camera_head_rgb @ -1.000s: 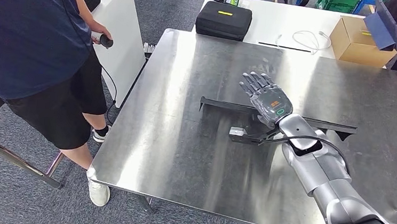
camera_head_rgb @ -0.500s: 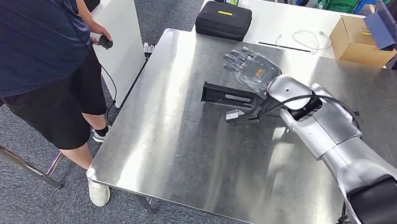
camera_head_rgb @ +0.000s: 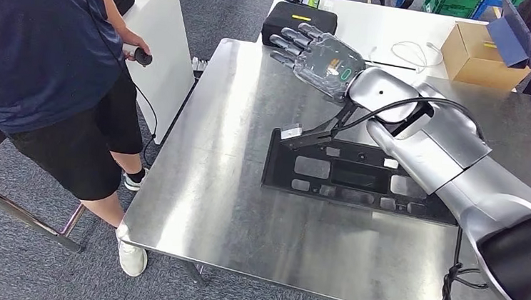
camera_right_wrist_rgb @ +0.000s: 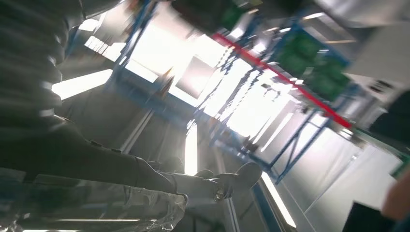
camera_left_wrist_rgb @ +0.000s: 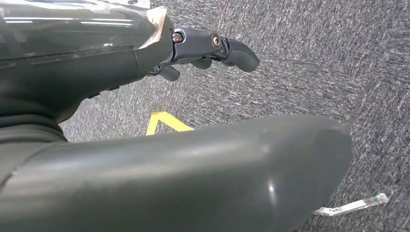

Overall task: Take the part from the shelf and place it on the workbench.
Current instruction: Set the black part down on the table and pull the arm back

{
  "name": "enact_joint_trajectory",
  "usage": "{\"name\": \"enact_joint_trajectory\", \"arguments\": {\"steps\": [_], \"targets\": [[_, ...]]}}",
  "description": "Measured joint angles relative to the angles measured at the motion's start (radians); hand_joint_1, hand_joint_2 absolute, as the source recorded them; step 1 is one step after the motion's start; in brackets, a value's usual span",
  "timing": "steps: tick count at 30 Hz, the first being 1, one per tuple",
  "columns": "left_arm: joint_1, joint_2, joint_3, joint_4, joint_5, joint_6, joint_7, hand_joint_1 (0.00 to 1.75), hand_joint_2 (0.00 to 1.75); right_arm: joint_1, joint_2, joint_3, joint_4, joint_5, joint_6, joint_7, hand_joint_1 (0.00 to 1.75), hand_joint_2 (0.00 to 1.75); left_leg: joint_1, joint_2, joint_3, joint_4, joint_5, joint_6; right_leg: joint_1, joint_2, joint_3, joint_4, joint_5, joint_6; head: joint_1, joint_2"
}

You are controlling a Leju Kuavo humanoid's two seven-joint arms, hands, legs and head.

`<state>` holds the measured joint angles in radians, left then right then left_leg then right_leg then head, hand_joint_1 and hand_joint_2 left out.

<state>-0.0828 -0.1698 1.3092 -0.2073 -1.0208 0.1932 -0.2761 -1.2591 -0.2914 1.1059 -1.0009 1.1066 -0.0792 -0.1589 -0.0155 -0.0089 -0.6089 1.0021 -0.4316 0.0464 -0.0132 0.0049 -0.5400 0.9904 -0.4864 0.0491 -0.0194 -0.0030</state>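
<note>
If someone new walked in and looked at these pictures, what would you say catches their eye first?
Most likely the silver right arm reaching across the steel workbench, its right hand raised above the far edge with the fingers spread and empty. Next, the flat black part lying on the workbench just under that arm. Then the person in dark clothes standing close at the bench's left side, holding a small black device.

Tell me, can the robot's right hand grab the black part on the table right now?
Not without first moving back and down. The right hand hovers open just beyond the black part, which lies flat on the workbench with nothing between them.
</note>
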Motion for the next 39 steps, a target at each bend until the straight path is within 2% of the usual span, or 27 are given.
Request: {"name": "enact_joint_trajectory", "arguments": {"steps": [2, 4, 6, 8, 12, 15, 20, 26, 30, 34, 36, 38, 39], "targets": [[0.000, 0.000, 0.000, 0.000, 0.000, -0.004, 0.000, 0.00, 0.00, 0.053, 0.000, -0.049, -0.015, -0.164, -0.007, -0.061, 0.00, 1.75, 0.000, 0.000, 0.000, 0.000, 0.000, 0.000, 0.000, 0.000, 0.001, 0.000, 0.000, 0.000, 0.000, 0.000], [0.000, 0.000, 0.000, 0.000, 0.000, -0.006, 0.001, 0.00, 0.00, 0.133, 0.007, -0.120, -0.036, -0.384, 0.019, -0.152, 0.00, 1.75, 0.000, 0.000, 0.001, 0.000, 0.000, 0.000, 0.000, 0.000, 0.001, 0.000, 0.000, 0.000, 0.000, 0.000], [-0.001, 0.000, 0.000, 0.000, 0.000, -0.004, 0.006, 0.00, 0.00, 0.236, 0.025, -0.213, -0.060, -0.628, 0.081, -0.248, 0.00, 1.75, 0.000, 0.000, 0.002, 0.000, -0.001, -0.001, 0.000, 0.000, 0.002, 0.000, 0.000, 0.000, 0.000, 0.000], [-0.001, -0.001, 0.001, 0.000, -0.001, 0.003, 0.013, 0.00, 0.00, 0.342, 0.051, -0.302, -0.083, -0.828, 0.156, -0.308, 0.00, 1.75, 0.000, 0.000, 0.002, 0.000, -0.001, -0.001, 0.000, 0.000, 0.002, 0.000, 0.000, 0.000, 0.000, 0.000], [-0.002, -0.001, 0.006, 0.000, -0.001, 0.027, 0.034, 0.00, 0.00, 0.512, 0.109, -0.419, -0.119, -1.177, 0.368, -0.329, 0.00, 1.75, 0.001, 0.000, 0.002, 0.000, -0.002, -0.002, 0.001, 0.000, 0.002, 0.000, 0.000, 0.000, 0.000, 0.000], [-0.004, -0.001, 0.012, 0.000, 0.003, 0.042, 0.042, 0.00, 0.00, 0.603, 0.156, -0.465, -0.140, -1.358, 0.478, -0.307, 0.00, 1.75, 0.001, 0.000, 0.002, 0.000, -0.002, -0.002, 0.001, 0.000, 0.002, 0.000, -0.001, -0.001, 0.000, 0.000], [-0.005, -0.004, 0.025, 0.003, 0.014, 0.057, 0.047, 0.00, 0.00, 0.708, 0.199, -0.490, -0.191, -1.499, 0.561, -0.285, 0.00, 1.75, 0.001, 0.000, 0.002, -0.001, -0.003, -0.003, 0.001, 0.000, 0.002, 0.000, -0.001, -0.001, 0.000, 0.000], [-0.005, -0.012, 0.037, 0.006, 0.026, 0.068, 0.050, 0.00, 0.00, 0.817, 0.214, -0.483, -0.256, -1.510, 0.586, -0.300, 0.00, 1.75, 0.000, 0.000, 0.002, 0.000, -0.004, -0.004, 0.000, 0.000, 0.002, -0.001, -0.001, -0.001, 0.000, 0.000], [-0.005, -0.014, 0.050, 0.006, 0.040, 0.066, 0.050, 0.00, 0.00, 0.865, 0.220, -0.478, -0.292, -1.494, 0.585, -0.323, 0.00, 1.75, -0.002, 0.000, 0.001, 0.007, -0.012, 0.006, -0.003, 0.000, 0.004, -0.003, -0.001, 0.001, -0.001, 0.000], [-0.005, -0.015, 0.057, 0.006, 0.048, 0.062, 0.045, 0.00, 0.00, 0.893, 0.225, -0.477, -0.330, -1.480, 0.570, -0.334, 0.00, 0.00, 0.003, 0.003, 0.007, -0.003, -0.004, 0.016, -0.001, 0.001, 0.004, 0.001, -0.006, 0.009, 0.000, 0.000], [-0.007, -0.016, 0.058, 0.006, 0.049, 0.061, 0.042, 0.00, 0.00, 0.901, 0.225, -0.481, -0.345, -1.476, 0.562, -0.335, 0.00, 0.00, 0.012, 0.007, 0.013, -0.015, 0.005, 0.021, 0.001, 0.000, -0.021, 0.060, -0.044, 0.006, 0.003, 0.000], [-0.008, -0.017, 0.058, 0.006, 0.050, 0.060, 0.042, 0.00, 0.00, 0.910, 0.223, -0.484, -0.352, -1.468, 0.555, -0.336, 0.00, 0.00, 0.015, 0.010, 0.012, -0.017, 0.007, 0.023, 0.000, 0.000, -0.076, 0.189, -0.105, 0.001, 0.006, 0.000], [-0.008, -0.017, 0.058, 0.006, 0.050, 0.060, 0.043, 0.00, 0.00, 0.917, 0.222, -0.486, -0.354, -1.464, 0.551, -0.336, 0.00, 0.00, 0.017, 0.011, 0.011, -0.017, 0.007, 0.022, -0.003, 0.000, -0.101, 0.248, -0.125, 0.004, 0.006, 0.000]]}}
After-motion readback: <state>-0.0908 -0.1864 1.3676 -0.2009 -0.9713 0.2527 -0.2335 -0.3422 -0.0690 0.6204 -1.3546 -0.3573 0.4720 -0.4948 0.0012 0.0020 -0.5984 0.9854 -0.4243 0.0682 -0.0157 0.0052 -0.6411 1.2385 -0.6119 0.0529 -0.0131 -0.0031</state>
